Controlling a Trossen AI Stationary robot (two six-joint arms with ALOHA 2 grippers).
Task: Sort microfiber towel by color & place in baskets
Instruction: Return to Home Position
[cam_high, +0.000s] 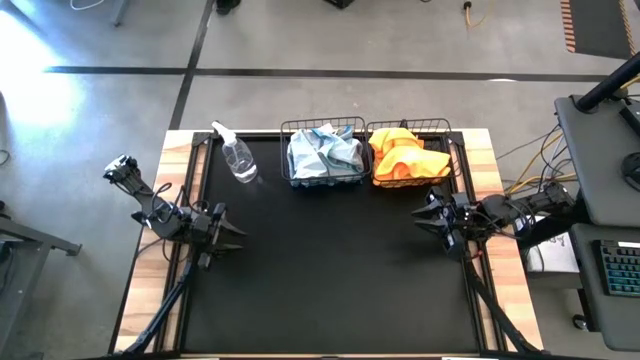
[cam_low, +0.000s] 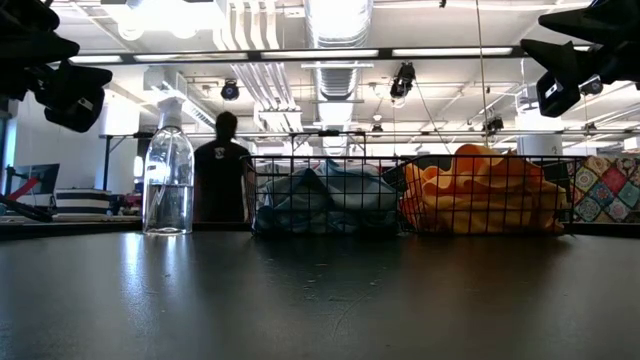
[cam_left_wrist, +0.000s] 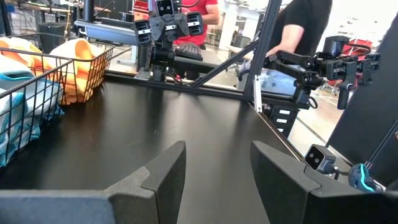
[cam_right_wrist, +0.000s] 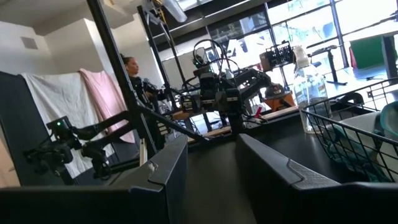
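The near side of the black table (cam_high: 330, 285) is bare. A little farther in, the left gripper (cam_high: 232, 228) hangs above the left side of the table. Its two fingers (cam_left_wrist: 165, 177) are spread apart and hold nothing. The right gripper (cam_high: 424, 216) hangs above the right side and points across at the left one. Its fingers (cam_right_wrist: 169, 171) are spread apart too, and nothing sits between them.

All the towels lie farther back, well apart from both sets of fingers. Two black wire baskets stand side by side at the far edge. The left basket (cam_high: 320, 124) holds the pale blue towels (cam_high: 325, 152) in a soft heap. The right basket (cam_high: 425, 124) holds the orange towels (cam_high: 405, 158), which bulge up over its rim. A clear spray bottle (cam_high: 238, 160) stands just left of the left basket. Past the table, a person (cam_low: 222, 165) stands in the room.
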